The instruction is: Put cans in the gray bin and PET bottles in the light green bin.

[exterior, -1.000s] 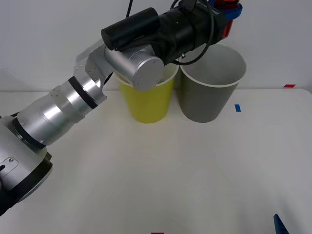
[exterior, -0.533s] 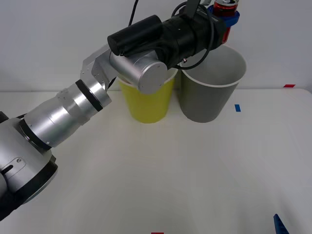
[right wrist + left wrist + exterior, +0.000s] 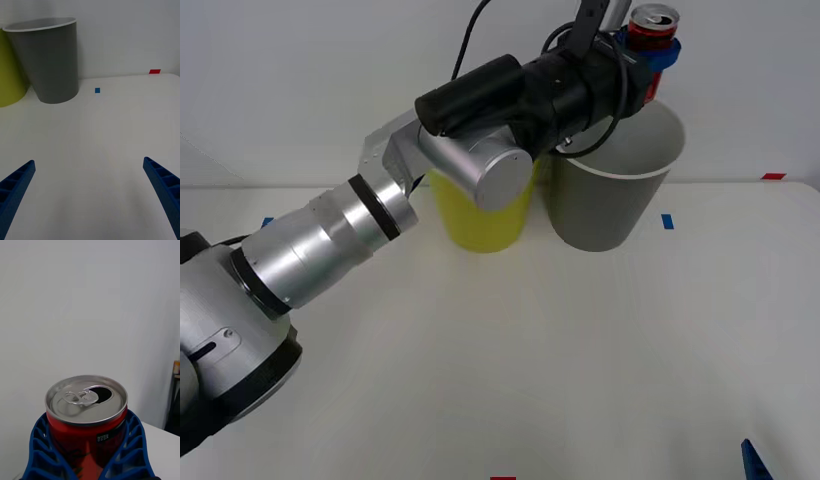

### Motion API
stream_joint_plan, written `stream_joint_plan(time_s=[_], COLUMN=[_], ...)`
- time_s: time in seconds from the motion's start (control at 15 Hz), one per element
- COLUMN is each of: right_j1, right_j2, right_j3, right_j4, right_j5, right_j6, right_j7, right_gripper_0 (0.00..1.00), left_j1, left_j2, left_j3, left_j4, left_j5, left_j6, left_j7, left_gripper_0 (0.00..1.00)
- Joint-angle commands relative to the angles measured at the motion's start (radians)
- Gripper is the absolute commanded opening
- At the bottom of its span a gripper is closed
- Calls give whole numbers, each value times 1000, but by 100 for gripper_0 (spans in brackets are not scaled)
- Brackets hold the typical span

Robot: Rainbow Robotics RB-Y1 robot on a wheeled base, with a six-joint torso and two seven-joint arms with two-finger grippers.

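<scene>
While gripping the can (image 3: pixel 651 29), left hand (image 3: pixel 654 52) hangs above gray bin's rim (image 3: pixel 620 173).

My left gripper (image 3: pixel 654 52) holds the can (image 3: pixel 650 28) above the gray bin (image 3: pixel 612 200), right of the light green bin (image 3: pixel 480 220).

red can (image 3: pixel 650 33) upright, above gray bin (image 3: pixel 612 190)

gray bin (image 3: pixel 50 60) beside light green bin (image 3: pixel 9 71) — right gripper (image 3: pixel 90 195) fingers spread wide
</scene>
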Motion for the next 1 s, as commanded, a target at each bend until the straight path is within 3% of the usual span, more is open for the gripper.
stream_joint_plan(time_s=[0.07,0.6,0.8,1.0], right_j1=[0,0,0,0], right_j2=[0,0,0,0], right_j3=[0,0,0,0], right_j4=[0,0,0,0], right_j5=[0,0,0,0], right_j6=[0,0,0,0], right_j7=[0,0,0,0], right_gripper_0=[100,100,100,100], left_j1=[0,-8,-48,-65], left_j2=[-2,-9,-17,-20], left_j3=[-2,-3,-69,-86], left_j4=[2,8,91,108], left_j5=[1,3,10,29], left_j6=[0,-31,-140,-155], left_j7=[5,9,15,29], left_gripper_0=[0,0,0,0])
